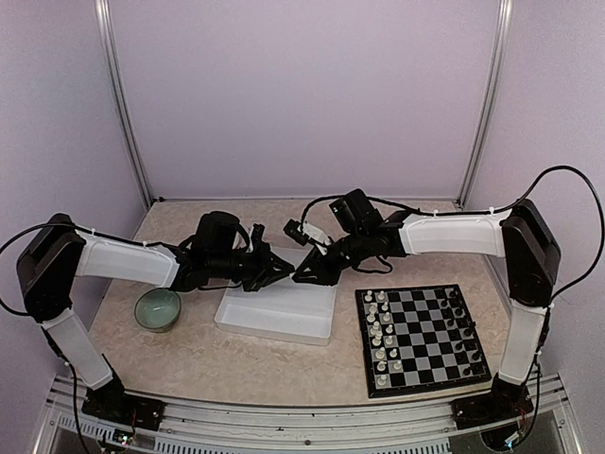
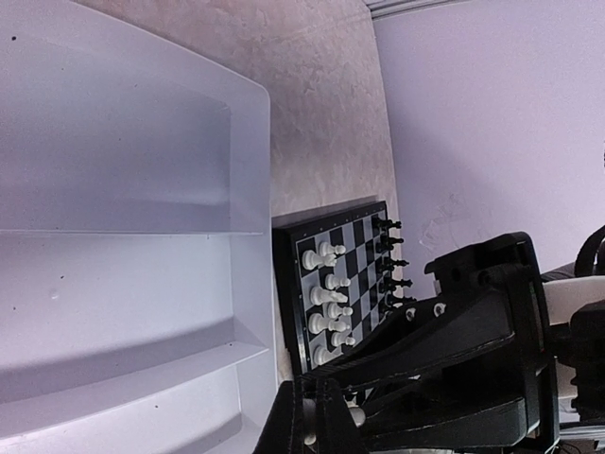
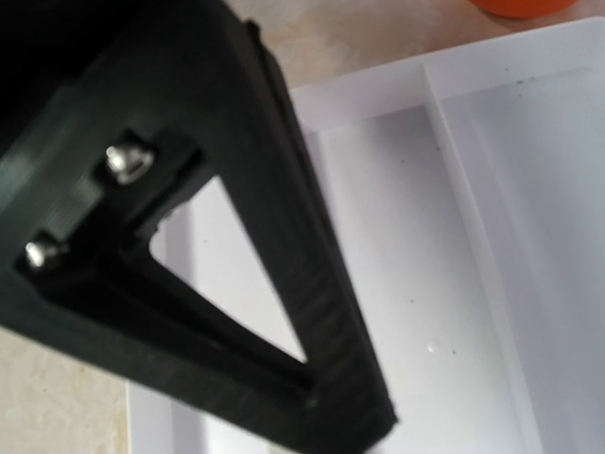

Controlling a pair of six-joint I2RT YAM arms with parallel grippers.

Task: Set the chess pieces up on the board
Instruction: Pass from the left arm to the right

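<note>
Left end effector (image 1: 276, 268) together, right end effector (image 1: 304, 271) can't tell, both over tray (image 1: 284, 320); pieces (image 1: 378, 326) on board (image 1: 427, 328), counter (image 1: 189, 364) right edge.

- Left arm (image 1: 123, 260): smooth, rounded white plastic shells over the links, with black joint housings between them.
- Right arm (image 1: 454, 232): same build, white shells; large black joint housing (image 1: 531, 251), block-shaped with rounded corners.
- Bases (image 1: 113, 407): black, low and boxy, one per arm.
- Cable (image 1: 577, 180): thin, black, looping loose off the right arm; a similar black lead runs along the left arm.
- Left gripper (image 1: 281, 269) and right gripper (image 1: 305, 271): black, angular, tapering to narrow tips.
- Right finger (image 3: 246, 142), seen close: matte black open frame with a triangular cut-out and a finely ribbed edge.
- Screws (image 3: 128, 159): two, silver, round-headed, set into that frame.
</note>
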